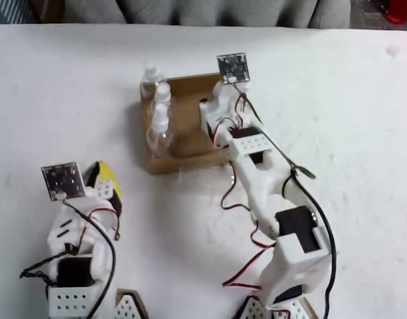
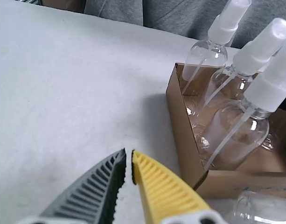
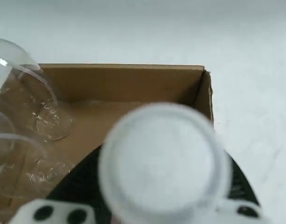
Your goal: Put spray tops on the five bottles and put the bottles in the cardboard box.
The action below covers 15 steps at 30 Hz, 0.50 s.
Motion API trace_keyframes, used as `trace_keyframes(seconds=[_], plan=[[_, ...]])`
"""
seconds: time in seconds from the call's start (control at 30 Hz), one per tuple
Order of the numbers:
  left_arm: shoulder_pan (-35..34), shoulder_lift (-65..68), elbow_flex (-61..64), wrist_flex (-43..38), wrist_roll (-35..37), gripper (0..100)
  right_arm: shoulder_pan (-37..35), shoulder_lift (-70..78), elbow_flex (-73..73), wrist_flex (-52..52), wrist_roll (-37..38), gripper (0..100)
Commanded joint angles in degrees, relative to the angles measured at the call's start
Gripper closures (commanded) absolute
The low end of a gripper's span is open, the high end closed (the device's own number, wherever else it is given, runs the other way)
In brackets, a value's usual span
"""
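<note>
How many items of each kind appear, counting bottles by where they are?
Cardboard box: 1
Topped bottles standing in it: 3
Topped bottle in the right gripper: 1
Clear bottle, partly seen, outside the box: 1
Total: 6

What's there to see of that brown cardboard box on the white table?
The brown cardboard box is a low, open-topped tray, sitting flat on the white table. Three clear bottles with white spray tops stand in a row along one inner wall; a white-capped bottle is held over its other half.
</note>
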Motion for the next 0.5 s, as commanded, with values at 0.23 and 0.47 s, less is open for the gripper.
trace_keyframes(seconds=[0.23, 0.47], plan=[[-0.57, -0.22, -0.09, 0.44, -0.44, 98, -1.36, -3.47, 0.62, 0.84, -3.25, 66.3], [-0.57, -0.22, -0.09, 0.44, -0.44, 98, -1.36, -3.47, 0.62, 0.84, -3.25, 66.0]])
